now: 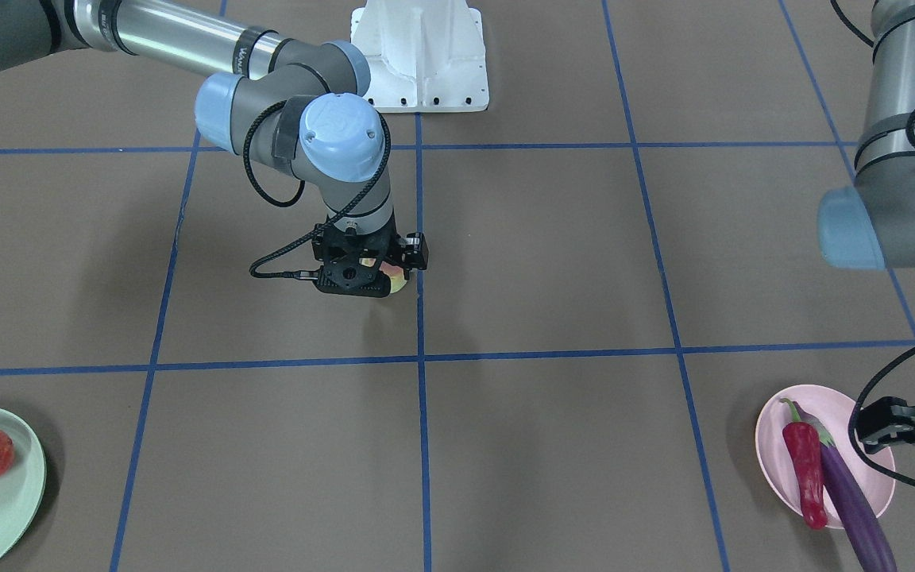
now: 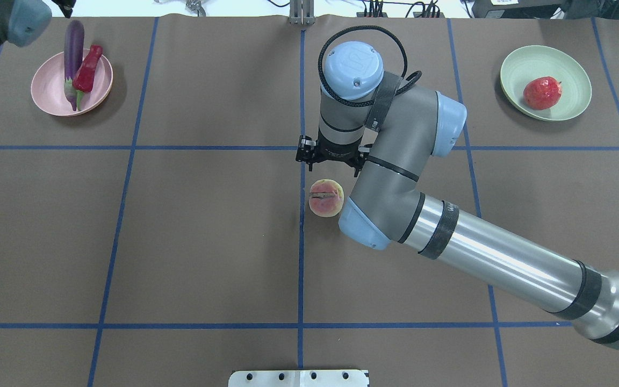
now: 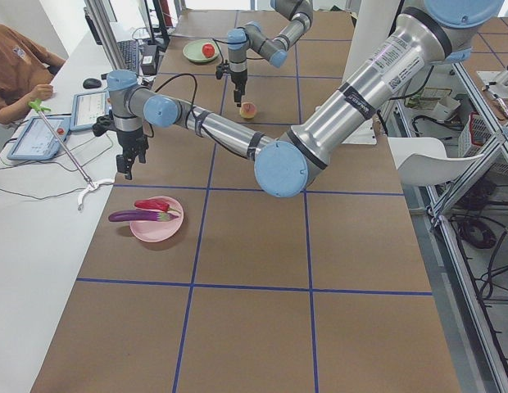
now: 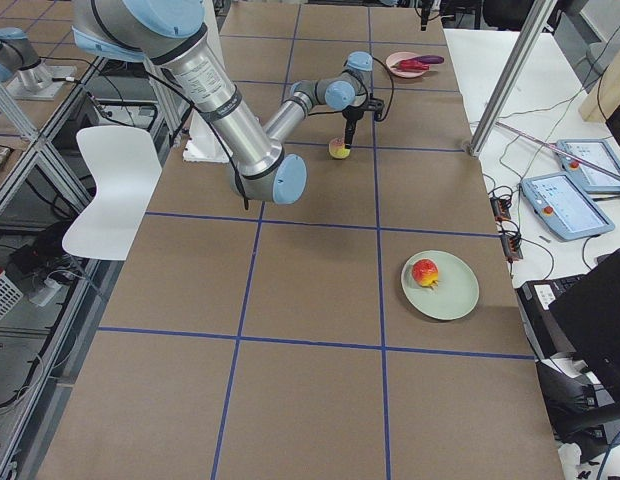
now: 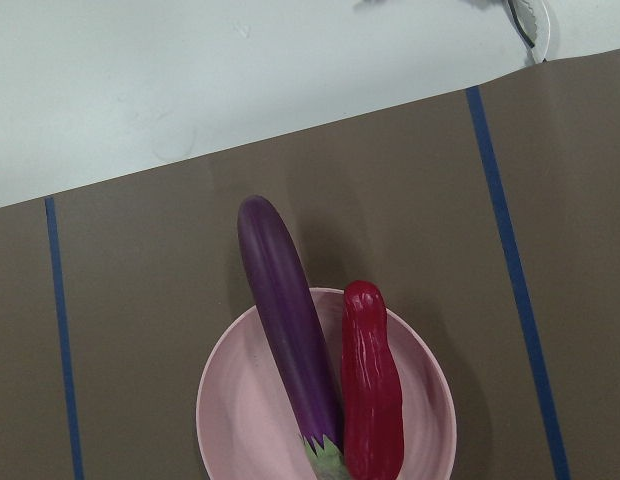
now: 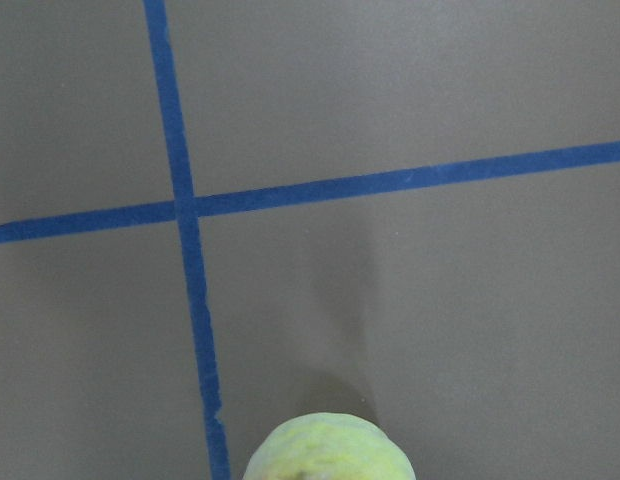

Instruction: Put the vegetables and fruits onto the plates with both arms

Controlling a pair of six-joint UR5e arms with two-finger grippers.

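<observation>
A yellow-green peach (image 2: pixel 325 198) with a pink blush lies near the table's middle. My right gripper (image 1: pixel 362 280) points straight down at it, and only an edge of the peach (image 1: pixel 399 283) shows past the black body. The jaws stand wide open. The peach (image 6: pixel 328 450) fills the bottom edge of the right wrist view. The pink plate (image 2: pixel 46 91) holds a purple eggplant (image 2: pixel 73 45), its tip past the rim, and a red chili (image 2: pixel 88 70). My left gripper (image 1: pixel 870 427) hovers open and empty over that plate's edge. The pomegranate (image 2: pixel 542 92) rests on the green plate (image 2: pixel 573 70).
Blue tape lines grid the brown table. The white base block (image 1: pixel 422 56) stands at the robot's side. A person (image 3: pixel 16 65) sits at a bench with tablets beyond the table's far edge. A white chair (image 4: pixel 110 190) stands behind the robot.
</observation>
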